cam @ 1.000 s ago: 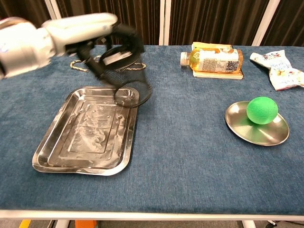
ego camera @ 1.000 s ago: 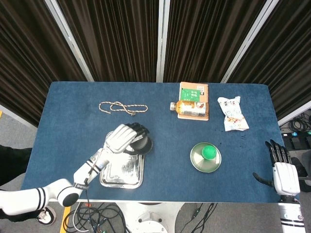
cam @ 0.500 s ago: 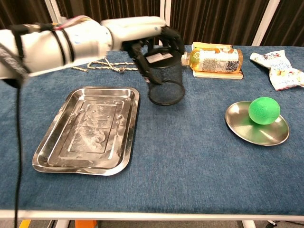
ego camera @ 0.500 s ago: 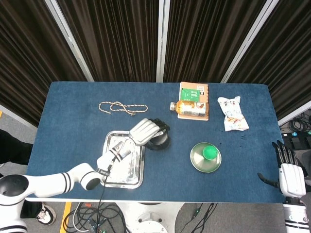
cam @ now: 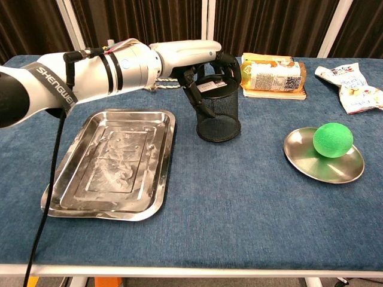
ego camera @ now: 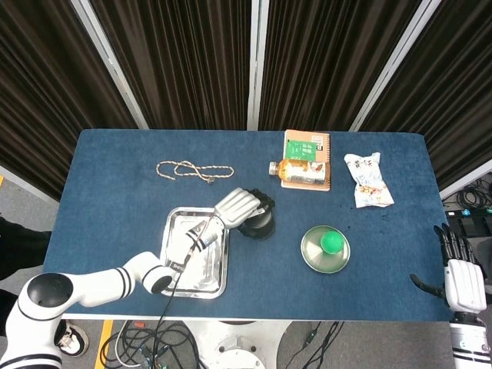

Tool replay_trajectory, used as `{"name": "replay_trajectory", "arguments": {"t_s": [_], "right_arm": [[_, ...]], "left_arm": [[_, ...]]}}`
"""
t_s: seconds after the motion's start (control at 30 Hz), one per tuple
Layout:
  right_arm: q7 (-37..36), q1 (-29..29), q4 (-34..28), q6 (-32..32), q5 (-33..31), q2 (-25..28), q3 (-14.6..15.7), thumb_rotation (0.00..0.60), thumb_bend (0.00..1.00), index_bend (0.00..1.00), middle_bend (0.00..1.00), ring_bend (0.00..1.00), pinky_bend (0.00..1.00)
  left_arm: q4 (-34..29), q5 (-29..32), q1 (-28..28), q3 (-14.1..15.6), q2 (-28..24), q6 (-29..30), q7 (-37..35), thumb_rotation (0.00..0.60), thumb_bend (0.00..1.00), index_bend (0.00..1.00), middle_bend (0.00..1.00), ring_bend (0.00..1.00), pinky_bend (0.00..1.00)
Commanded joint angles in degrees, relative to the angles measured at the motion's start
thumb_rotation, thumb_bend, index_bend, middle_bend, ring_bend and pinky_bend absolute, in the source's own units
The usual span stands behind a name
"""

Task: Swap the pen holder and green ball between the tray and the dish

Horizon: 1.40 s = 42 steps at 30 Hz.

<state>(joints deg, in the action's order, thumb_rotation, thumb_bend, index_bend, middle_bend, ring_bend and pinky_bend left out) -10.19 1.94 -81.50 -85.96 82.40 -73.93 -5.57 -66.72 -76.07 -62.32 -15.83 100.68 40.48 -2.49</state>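
The pen holder (cam: 218, 115) stands upside down on the bench (cam: 239, 197), its side gripped by the left hand (cam: 206, 63). The tray (cam: 111, 161) lies just beside it. The green ball (cam: 331, 139) sits in the dish (cam: 299, 152), well apart. The right hand (ego camera: 459, 273) hangs spread, holding nothing.

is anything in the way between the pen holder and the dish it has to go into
Yes: the green ball sits in the dish, filling the place meant for the pen holder, which the left hand holds upside down on the table. The cloth between holder and dish shows nothing else.
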Motion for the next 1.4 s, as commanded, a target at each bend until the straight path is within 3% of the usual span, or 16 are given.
{"name": "replay_trajectory", "arguments": {"t_s": [0.03,0.2,0.43,0.57,0.67,0.83,1.0,1.2,1.4], "right_arm": [[-0.1,0.0,0.1,0.0,0.1,0.0,0.0,0.600,0.05,0.00,0.00,0.00,0.00],[-0.2,-0.1,0.3,0.0,0.0,-0.1,0.0,0.600,0.05,0.00,0.00,0.00,0.00],[0.0,-0.1,0.1,0.0,0.1,-0.1,-0.1,0.600,0.05,0.00,0.00,0.00,0.00],[0.1,0.0,0.0,0.3,0.1,0.0,-0.1,0.600,0.05,0.00,0.00,0.00,0.00],[0.5,0.3,-0.2,0.7,0.4,0.1,0.1,0.600,0.05,0.00,0.00,0.00,0.00],[3.0,1.4,-1.5,1.7,1.6,0.6,0.4,0.600,0.05,0.00,0.00,0.00,0.00],[7.7,4.4,-4.7,3.9,3.7,1.8,0.0,0.600,0.05,0.00,0.00,0.00,0.00],[13.1,9.9,-8.1,10.6,3.2,2.5,-1.6,0.600,0.06,0.00,0.01,0.00,0.00],[18.9,15.7,-8.9,18.9,0.0,0.4,-2.8,0.600,0.06,0.00,0.03,0.00,0.02]], "left_arm": [[0.9,-0.5,-0.3,0.4,0.4,0.5,-0.4,0.600,0.21,0.21,0.24,0.20,0.43],[1.5,-1.0,-0.1,1.0,0.8,2.1,-0.5,0.600,0.19,0.16,0.18,0.13,0.38],[0.2,-1.1,0.1,1.5,-0.3,3.0,-0.4,0.600,0.19,0.15,0.17,0.13,0.37],[-4.4,-0.5,2.1,2.2,-3.7,5.0,2.2,0.600,0.18,0.15,0.17,0.13,0.37],[-11.3,2.5,5.8,3.6,-8.5,7.3,7.2,0.600,0.17,0.15,0.16,0.13,0.38],[-23.6,8.2,15.4,6.7,-15.8,18.7,16.9,0.600,0.15,0.15,0.15,0.13,0.37],[-29.3,7.2,24.7,10.1,-20.3,31.6,19.8,0.600,0.14,0.15,0.16,0.09,0.28],[-31.0,2.7,33.8,13.9,-21.8,42.8,17.9,0.600,0.13,0.15,0.15,0.09,0.25],[-28.5,-0.2,40.3,16.4,-20.0,48.4,13.9,0.600,0.13,0.15,0.15,0.09,0.25]]}}
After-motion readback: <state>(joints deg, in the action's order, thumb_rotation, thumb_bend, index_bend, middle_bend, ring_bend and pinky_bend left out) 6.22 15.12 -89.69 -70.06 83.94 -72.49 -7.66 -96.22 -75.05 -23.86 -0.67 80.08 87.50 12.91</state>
